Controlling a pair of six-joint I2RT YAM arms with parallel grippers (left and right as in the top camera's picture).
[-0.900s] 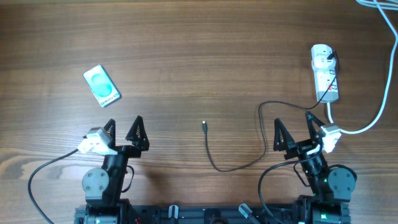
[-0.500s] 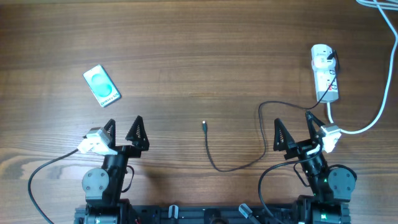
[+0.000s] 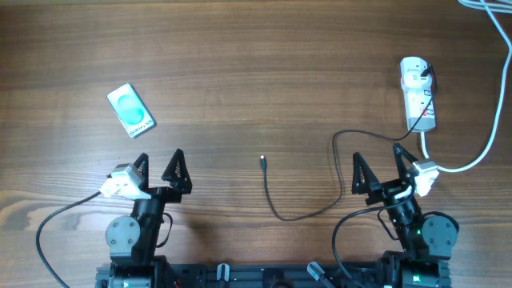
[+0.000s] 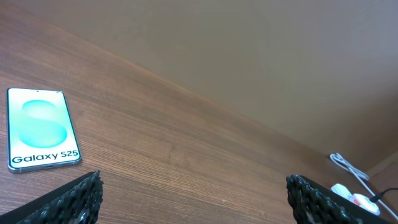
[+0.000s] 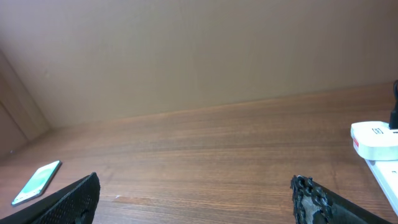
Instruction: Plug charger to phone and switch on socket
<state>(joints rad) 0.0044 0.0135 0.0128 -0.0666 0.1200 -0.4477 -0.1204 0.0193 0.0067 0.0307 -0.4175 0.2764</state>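
The phone point(image 3: 130, 110) lies flat at the left of the wooden table, teal screen up; the left wrist view shows it point(image 4: 42, 129) too, and it is a small sliver in the right wrist view point(image 5: 37, 182). The charger cable point(image 3: 340, 172) loops from the socket point(image 3: 418, 94) at the right to its plug tip point(image 3: 262, 161) at mid-table. My left gripper point(image 3: 158, 162) is open near the front edge, below the phone. My right gripper point(image 3: 376, 163) is open just below the socket point(image 5: 375, 140), empty.
A thick white cord point(image 3: 490, 144) runs from the socket down and off toward the top right corner. A black cable point(image 3: 60, 216) trails from the left arm at the front left. A brown wall point(image 5: 186, 56) rises behind the table.
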